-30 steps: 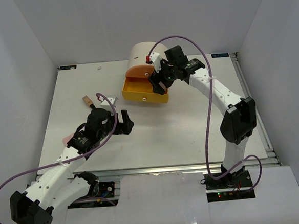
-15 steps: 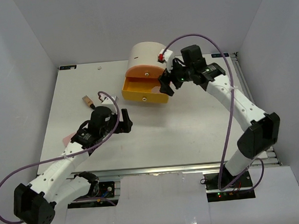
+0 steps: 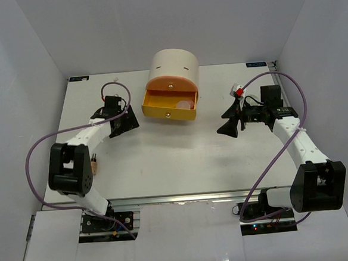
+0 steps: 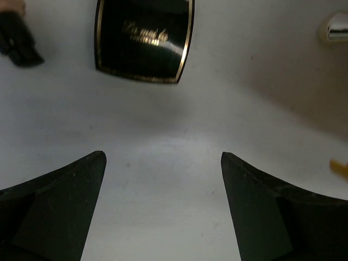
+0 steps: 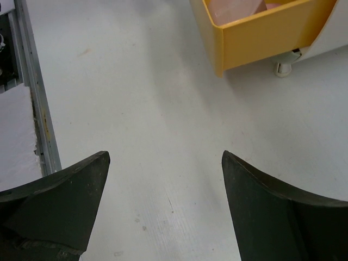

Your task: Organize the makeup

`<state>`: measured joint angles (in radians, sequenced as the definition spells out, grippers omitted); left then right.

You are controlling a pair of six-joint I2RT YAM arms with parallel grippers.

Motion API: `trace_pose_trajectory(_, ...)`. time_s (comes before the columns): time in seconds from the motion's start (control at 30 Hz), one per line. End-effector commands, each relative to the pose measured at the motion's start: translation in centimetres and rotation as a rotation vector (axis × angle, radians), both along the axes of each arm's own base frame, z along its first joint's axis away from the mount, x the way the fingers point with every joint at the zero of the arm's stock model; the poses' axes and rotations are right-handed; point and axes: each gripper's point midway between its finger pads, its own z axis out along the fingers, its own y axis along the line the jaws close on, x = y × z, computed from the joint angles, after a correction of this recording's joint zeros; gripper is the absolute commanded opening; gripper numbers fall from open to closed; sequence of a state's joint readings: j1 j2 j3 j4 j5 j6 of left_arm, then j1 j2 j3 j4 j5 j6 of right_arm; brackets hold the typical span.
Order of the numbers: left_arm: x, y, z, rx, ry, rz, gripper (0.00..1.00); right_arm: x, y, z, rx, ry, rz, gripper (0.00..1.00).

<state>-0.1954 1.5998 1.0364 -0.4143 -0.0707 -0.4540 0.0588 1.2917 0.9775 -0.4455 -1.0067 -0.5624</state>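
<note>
Left of the yellow drawer point(image 3: 164, 113), the left gripper point(image 4: 163, 157) is held spread before the black square compact point(image 4: 144, 41) — probably for grasping; the right gripper point(image 3: 230, 126) is parted, empty.

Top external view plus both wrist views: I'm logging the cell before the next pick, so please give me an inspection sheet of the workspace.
Surface: white table, no spills seen.
Job's things: black square compact lies flat ahead of the left claw; tan bottle lies beside the left arm; pale pink round item sits in the open yellow drawer.
Clutter: nothing seen.
Grippers: left claw open, empty; right claw open, empty, over bare table.
Cables: purple cables loop off both arms.
Surroundings: white walls on three sides; cream drawer unit at the back.
</note>
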Motion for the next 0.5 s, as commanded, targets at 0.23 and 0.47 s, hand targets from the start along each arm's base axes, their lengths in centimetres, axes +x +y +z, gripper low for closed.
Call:
trace_pose_trajectory(0.23,8.9,2.0,1.0,0.19,-0.028,0.05,0.98,-0.2,-0.1,2.8,0.091,-0.114,0.054,0.9)
trace_pose_trajectory(0.47,11.0,2.6,0.4,0.26,-0.023,0.046,0.98,0.3,-1.4,2.9,0.111,-0.099,0.016,0.9)
